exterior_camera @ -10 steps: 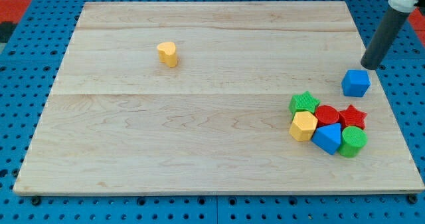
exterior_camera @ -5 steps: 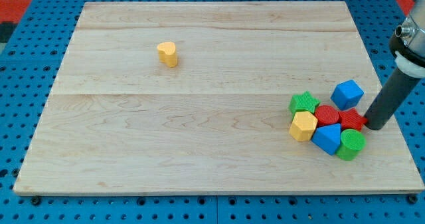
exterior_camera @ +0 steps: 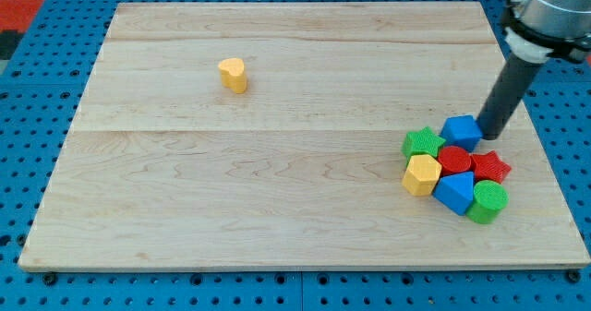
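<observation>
My tip [exterior_camera: 488,133] rests on the board at the view's right, touching the right side of the blue cube [exterior_camera: 461,131]. The blue cube sits against the green star [exterior_camera: 423,143] and the red round block [exterior_camera: 454,159]. Just below the tip lies the red star [exterior_camera: 490,165]. Lower in the same cluster are the yellow hexagonal block [exterior_camera: 423,174], a blue wedge-like block [exterior_camera: 454,192] and the green cylinder [exterior_camera: 488,200]. A lone yellow block [exterior_camera: 234,74] stands far off at the upper left.
The wooden board [exterior_camera: 277,200] lies on a blue pegboard [exterior_camera: 28,126]. The cluster sits near the board's right edge. A red area shows at the view's top left corner.
My tip swung down the right side of the cluster, then back up and left. The blue cube has slid left and down into the cluster, beside the green star.
</observation>
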`<control>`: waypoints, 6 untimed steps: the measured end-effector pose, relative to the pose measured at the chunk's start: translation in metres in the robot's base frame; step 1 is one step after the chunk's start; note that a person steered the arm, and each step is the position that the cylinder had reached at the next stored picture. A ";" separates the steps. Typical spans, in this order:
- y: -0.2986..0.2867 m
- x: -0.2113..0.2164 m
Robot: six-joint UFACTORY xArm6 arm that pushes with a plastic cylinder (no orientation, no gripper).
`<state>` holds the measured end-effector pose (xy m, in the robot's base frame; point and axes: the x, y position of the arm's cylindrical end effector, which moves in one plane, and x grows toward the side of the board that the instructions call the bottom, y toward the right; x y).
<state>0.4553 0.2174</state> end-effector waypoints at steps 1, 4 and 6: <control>-0.015 0.001; -0.013 -0.080; -0.039 -0.077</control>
<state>0.3783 0.1780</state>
